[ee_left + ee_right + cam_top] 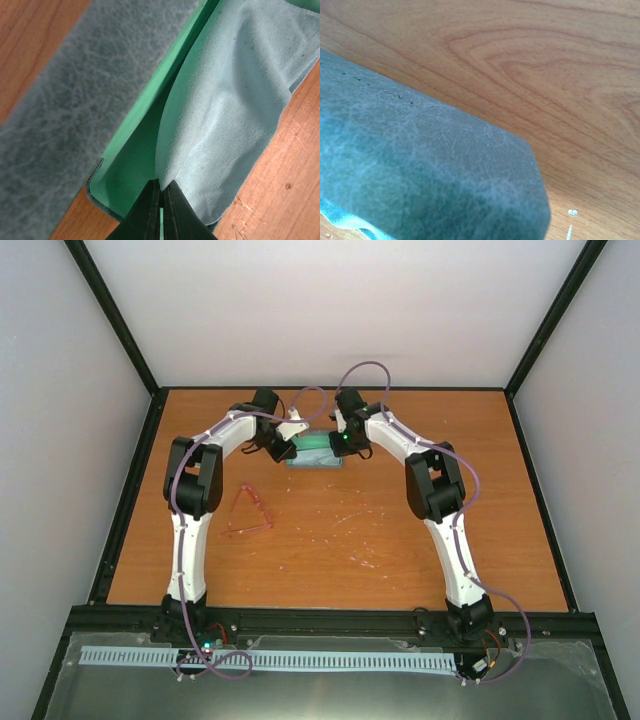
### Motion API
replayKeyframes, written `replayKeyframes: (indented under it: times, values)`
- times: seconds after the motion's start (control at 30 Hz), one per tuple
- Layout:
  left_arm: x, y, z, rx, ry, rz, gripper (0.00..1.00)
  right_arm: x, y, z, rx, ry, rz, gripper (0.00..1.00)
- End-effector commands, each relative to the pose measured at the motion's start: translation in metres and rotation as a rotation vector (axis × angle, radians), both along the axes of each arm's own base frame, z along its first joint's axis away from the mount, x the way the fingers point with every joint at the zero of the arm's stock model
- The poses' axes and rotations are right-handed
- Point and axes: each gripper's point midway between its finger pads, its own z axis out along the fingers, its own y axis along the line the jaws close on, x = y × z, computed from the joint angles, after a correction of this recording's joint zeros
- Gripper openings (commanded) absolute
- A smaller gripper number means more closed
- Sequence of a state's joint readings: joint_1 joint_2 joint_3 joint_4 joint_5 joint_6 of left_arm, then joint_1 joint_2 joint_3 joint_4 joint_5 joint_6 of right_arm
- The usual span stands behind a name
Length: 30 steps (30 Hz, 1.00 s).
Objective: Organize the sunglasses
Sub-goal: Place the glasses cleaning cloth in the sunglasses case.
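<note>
The red-pink sunglasses point(250, 512) lie on the table left of centre, apart from both grippers. The grey-blue case point(318, 455) lies open at the back middle, its green lining point(135, 165) showing. The light-blue cloth point(225, 110) lies in the case and hangs over its edge. My left gripper point(162, 192) is shut on the cloth's near edge, at the case's left end point(290, 448). My right gripper point(340, 443) is at the case's right end. In the right wrist view the case's flap point(420, 170) fills the lower left of the frame and hides the fingers.
The wooden table point(400, 540) has black rails along its edges and white walls around it. Small white specks and scratches point(360, 558) mark the middle of it.
</note>
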State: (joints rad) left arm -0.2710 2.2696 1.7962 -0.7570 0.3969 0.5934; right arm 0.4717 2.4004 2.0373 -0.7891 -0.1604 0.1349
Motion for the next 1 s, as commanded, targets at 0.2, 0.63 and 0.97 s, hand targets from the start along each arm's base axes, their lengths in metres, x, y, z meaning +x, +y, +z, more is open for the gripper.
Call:
replayKeyframes:
  times: [0.2,0.63,0.97]
  values:
    - [0.012,0.002,0.008,-0.010,-0.054,0.012,0.06,0.004,-0.003,0.003,-0.058,-0.053,-0.044,0.03]
    - [0.004,0.008,0.005,0.007,-0.052,0.038,0.34,0.005,-0.007,0.009,-0.092,-0.087,-0.079,0.21]
    - [-0.004,0.010,0.027,-0.020,-0.084,0.073,0.62,0.005,-0.018,0.040,-0.096,-0.164,-0.125,0.32]
